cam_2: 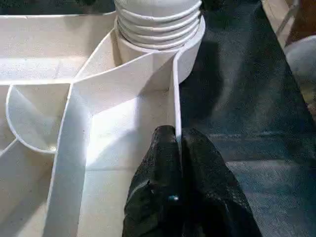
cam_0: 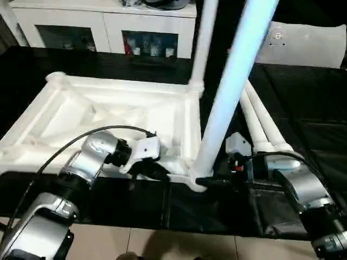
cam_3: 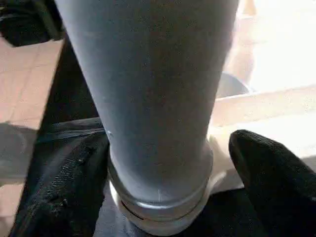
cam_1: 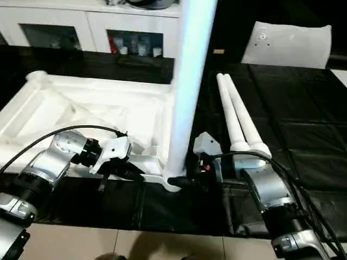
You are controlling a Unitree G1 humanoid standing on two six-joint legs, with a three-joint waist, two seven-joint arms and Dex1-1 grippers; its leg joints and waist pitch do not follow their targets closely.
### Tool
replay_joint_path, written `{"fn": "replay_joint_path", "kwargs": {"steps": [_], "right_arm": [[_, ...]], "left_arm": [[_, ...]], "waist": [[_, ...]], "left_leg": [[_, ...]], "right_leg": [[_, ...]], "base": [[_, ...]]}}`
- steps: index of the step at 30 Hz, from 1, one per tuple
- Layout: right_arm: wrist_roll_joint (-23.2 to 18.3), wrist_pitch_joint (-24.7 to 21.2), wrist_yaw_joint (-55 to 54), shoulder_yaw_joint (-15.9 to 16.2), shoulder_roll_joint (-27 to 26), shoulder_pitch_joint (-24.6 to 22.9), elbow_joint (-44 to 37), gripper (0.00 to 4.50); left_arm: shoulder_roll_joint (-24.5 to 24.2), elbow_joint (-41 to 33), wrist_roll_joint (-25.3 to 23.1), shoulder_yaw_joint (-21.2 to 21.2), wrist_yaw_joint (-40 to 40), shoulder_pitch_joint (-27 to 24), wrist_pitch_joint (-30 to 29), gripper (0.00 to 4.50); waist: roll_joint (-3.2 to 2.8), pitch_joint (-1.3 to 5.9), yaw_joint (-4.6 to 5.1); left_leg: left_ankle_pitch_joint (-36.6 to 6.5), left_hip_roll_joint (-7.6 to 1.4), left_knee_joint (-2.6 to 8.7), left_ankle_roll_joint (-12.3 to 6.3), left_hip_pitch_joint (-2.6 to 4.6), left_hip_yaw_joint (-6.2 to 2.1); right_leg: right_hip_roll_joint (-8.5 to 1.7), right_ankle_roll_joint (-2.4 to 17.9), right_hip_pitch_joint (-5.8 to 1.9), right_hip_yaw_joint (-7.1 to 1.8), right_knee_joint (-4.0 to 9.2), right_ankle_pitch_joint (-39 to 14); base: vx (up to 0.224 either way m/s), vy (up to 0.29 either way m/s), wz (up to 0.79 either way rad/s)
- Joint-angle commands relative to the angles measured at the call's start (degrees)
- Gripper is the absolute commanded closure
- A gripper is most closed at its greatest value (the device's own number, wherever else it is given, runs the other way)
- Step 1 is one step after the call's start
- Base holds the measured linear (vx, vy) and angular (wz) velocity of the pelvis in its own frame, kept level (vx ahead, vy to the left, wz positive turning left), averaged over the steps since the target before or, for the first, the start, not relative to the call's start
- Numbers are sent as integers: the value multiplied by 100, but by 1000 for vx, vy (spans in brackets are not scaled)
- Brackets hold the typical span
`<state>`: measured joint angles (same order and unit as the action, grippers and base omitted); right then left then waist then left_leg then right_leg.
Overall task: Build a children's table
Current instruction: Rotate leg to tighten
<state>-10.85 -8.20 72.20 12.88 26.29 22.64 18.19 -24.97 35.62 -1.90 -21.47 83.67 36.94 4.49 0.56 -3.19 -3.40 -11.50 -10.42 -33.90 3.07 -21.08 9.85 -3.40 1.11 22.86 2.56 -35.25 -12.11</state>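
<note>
The white tabletop (cam_0: 108, 84) lies upside down on the black mat, ribs facing up. One white leg (cam_0: 201, 43) stands in its far right corner socket. A second leg (cam_0: 227, 92) stands in the near right socket, its threaded base (cam_2: 158, 24) close in the left wrist view. My left gripper (cam_0: 157, 170) is shut on the tabletop's thin side wall (cam_2: 176, 98) just beside that socket. My right gripper (cam_0: 203, 181) is open around the foot of the near leg (cam_3: 158, 98); one finger (cam_3: 266, 187) stands clear of it. Two more legs (cam_0: 260, 122) lie side by side on the mat to the right.
A white cabinet with glass doors (cam_0: 103, 24) stands behind the mat. A flat white board (cam_1: 287, 43) leans at the back right. Tiled floor (cam_0: 162, 244) begins at the mat's near edge. A black cable (cam_0: 81, 138) arcs over my left forearm.
</note>
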Motion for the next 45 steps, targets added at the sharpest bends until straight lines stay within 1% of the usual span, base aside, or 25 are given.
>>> {"fn": "replay_joint_path", "kwargs": {"steps": [1,5,6,9,15,19,20,21,22,24,25,26,27,28,29,30,32,34,35,38,39,42,43,44,45], "right_arm": [[49,76,50,14,96,106,35,85],[50,102,63,90,37,112,59,122],[49,115,74,100,30,114,70,130],[40,133,112,107,-9,108,84,161],[-34,69,85,112,-71,24,-6,180],[-269,-385,-367,-46,-346,-198,-242,183],[-273,-571,-804,-133,-571,-282,-308,183],[-260,-622,-953,-156,-648,-307,-326,183],[-199,-707,-1350,-204,-857,-362,-351,183],[-63,-813,-2116,-275,-1310,-421,-344,184],[-63,-813,-2116,-275,-1310,-421,-344,184],[2,-894,-2529,-307,-1571,-431,-330,184],[39,-969,-2786,-327,-1733,-438,-337,184],[58,-1121,-3279,-388,-2099,-426,-321,184],[116,-1140,-3600,-421,-2315,-386,-263,184],[166,-1168,-3834,-444,-2468,-362,-239,184],[248,-1283,-4399,-548,-2811,-283,-147,184],[383,-1294,-4889,-589,-3068,-182,-34,184],[517,-1243,-5229,-595,-3224,-88,74,184],[496,-1143,-5251,-662,-3361,-93,19,184],[488,-1132,-5238,-675,-3365,-103,-3,128],[472,-1116,-5220,-717,-3372,-133,-73,92],[421,-1052,-4984,-746,-3170,-206,-214,92],[387,-1002,-4739,-748,-2948,-270,-330,67],[377,-979,-4657,-744,-2869,-290,-364,67]], "left_arm": [[-48,55,-137,-292,367,88,153,450],[-43,145,-144,-305,391,146,208,450],[-44,163,-145,-305,401,152,225,450],[-42,231,-158,-305,437,173,288,450],[-30,296,-139,-296,435,177,298,450],[106,184,-111,-158,-33,114,-69,450],[257,151,-118,-47,-464,91,-334,450],[314,144,-107,-3,-601,83,-406,450],[473,110,-68,108,-939,62,-619,450],[801,-43,16,284,-1513,29,-1073,450],[801,-43,16,284,-1513,29,-1073,450],[1004,-146,71,378,-1823,11,-1345,450],[1132,-214,103,438,-2011,0,-1517,450],[1410,-302,107,545,-2472,7,-1794,450],[1576,-343,112,604,-2726,18,-1946,450],[1689,-386,114,646,-2901,21,-2070,450],[1940,-463,46,765,-3435,39,-2311,450],[2135,-533,-63,819,-3855,37,-2448,450],[2269,-564,-152,856,-4152,35,-2539,450],[2306,-741,-304,817,-4320,-38,-2694,450],[2297,-762,-322,804,-4319,-50,-2700,450],[2263,-827,-362,764,-4315,-80,-2731,450],[2056,-882,-357,708,-4090,-137,-2634,450],[1874,-890,-346,679,-3862,-179,-2473,450],[1815,-894,-343,674,-3782,-194,-2423,450]], "waist": [[7,329,5],[27,322,-4],[14,317,-6],[18,315,-2],[6,316,-3],[22,303,-5],[32,294,11],[14,286,-3],[28,269,31],[16,240,69],[16,239,89],[11,234,126],[14,221,149],[37,224,196],[10,216,213],[6,211,243],[14,216,290],[14,221,302],[-1,235,312],[-8,256,298],[-10,265,290],[-8,295,289],[-6,297,286],[-14,311,274],[-14,311,274]], "left_leg": [[-393,-312,342,-598,66,-29],[-421,-307,346,-568,60,-29],[-438,-312,354,-553,62,-35],[-486,-307,355,-519,59,-34],[-464,-312,357,-523,61,-34],[-494,-317,372,-489,61,-34],[-557,-317,380,-449,63,-29],[-609,-316,386,-407,71,-41],[-794,-297,403,-313,70,-50],[-1081,-293,442,-105,95,-65],[-1110,-288,451,-64,86,-69],[-1161,-295,476,16,72,-82],[-1222,-288,483,21,70,-87],[-1285,-279,485,31,64,-94],[-1322,-276,483,44,80,-90],[-1415,-269,481,58,102,-89],[-1464,-252,483,47,106,-95],[-1400,-242,480,11,87,-94],[-1275,-242,472,-6,79,-87],[-1069,-242,463,-87,70,-80],[-1011,-247,456,-118,75,-76],[-598,-233,437,-296,34,-69],[-559,-231,431,-318,36,-63],[-459,-230,418,-387,24,-63],[-459,-230,418,-387,24,-63]], "right_leg": [[-459,1649,-326,-261,308,263],[-469,1652,-336,-262,310,231],[-468,1646,-330,-259,313,181],[-466,1625,-333,-261,325,98],[-464,1636,-329,-257,320,145],[-462,1611,-328,-261,327,34],[-470,1604,-327,-266,347,-90],[-484,1586,-311,-262,362,-230],[-485,1510,-307,-260,407,-619],[-497,1302,-279,-273,499,-1416],[-487,1247,-286,-275,500,-1530],[-482,1183,-281,-276,503,-1628],[-477,1160,-266,-276,522,-1701],[-473,1116,-276,-275,528,-1782],[-482,1109,-250,-286,551,-1868],[-478,1073,-226,-289,574,-2019],[-462,1012,-221,-299,595,-2105],[-461,987,-234,-302,596,-2071],[-454,993,-239,-311,587,-1903],[-452,1050,-270,-310,561,-1462],[-451,1067,-272,-313,552,-1322],[-440,1214,-325,-296,482,-558],[-440,1228,-326,-296,483,-514],[-444,1257,-353,-299,462,-316],[-444,1257,-353,-299,462,-316]], "base": [[0,0,0],[0,0,0],[0,0,0],[0,0,0],[0,0,0],[0,0,0],[0,0,0],[0,0,0],[0,0,0],[0,0,0],[0,0,0],[0,0,0],[0,0,0],[0,0,0],[0,0,0],[0,0,0],[0,0,0],[0,0,0],[0,0,0],[0,0,0],[0,0,0],[0,0,0],[0,0,0],[0,0,0],[0,0,0]]}}
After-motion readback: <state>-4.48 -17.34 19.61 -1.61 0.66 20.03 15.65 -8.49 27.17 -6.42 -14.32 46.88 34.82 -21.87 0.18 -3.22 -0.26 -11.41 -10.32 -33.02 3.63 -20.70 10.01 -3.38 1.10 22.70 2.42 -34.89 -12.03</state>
